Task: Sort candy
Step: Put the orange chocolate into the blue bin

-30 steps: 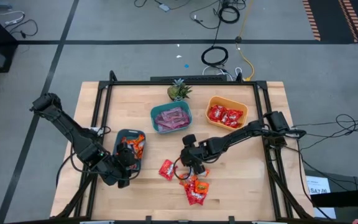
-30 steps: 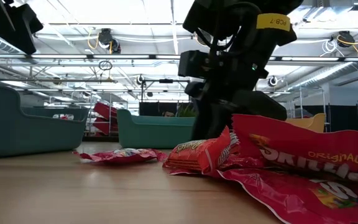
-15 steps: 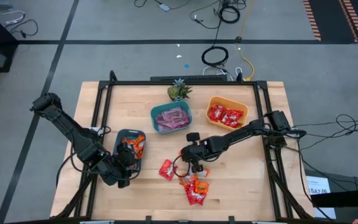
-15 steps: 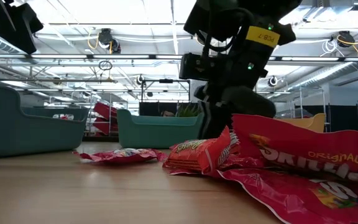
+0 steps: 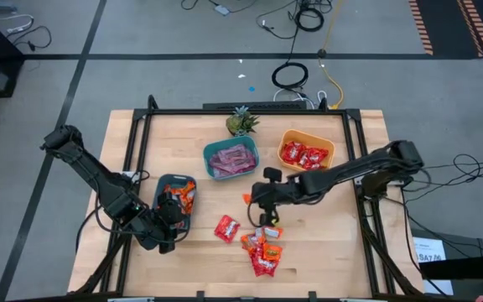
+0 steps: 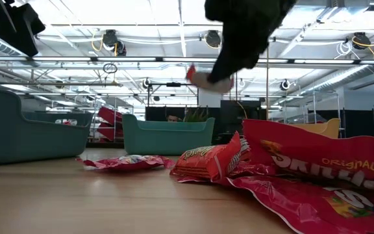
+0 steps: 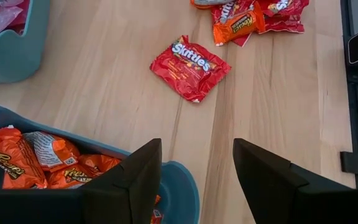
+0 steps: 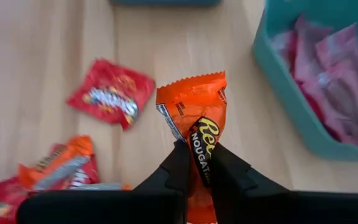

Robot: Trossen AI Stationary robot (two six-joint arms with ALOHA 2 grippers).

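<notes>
My right gripper hangs above the middle of the table, shut on an orange candy, which shows beside the gripper from above. More candy lies in a loose pile near the front edge, with a lone red pack to its left. My left gripper stands open over the near right corner of the dark bowl, which holds orange candy, and touches nothing. My right gripper pinches the orange candy by one end of its wrapper between its two fingers. The fingers slant down from the table's right side. The rest of the wrapper sticks out past the fingertips, lifted clear of the table.
A teal bowl with pink candy and an orange bowl with red candy stand toward the back. A small green plant stands at the far edge. A black frame runs along the table's sides.
My right gripper has shut on an orange candy at the far end of the pile and risen with it, rolling its wrist. The candy is now lifted clear of the table; the rest of the pile has stayed in place.
</notes>
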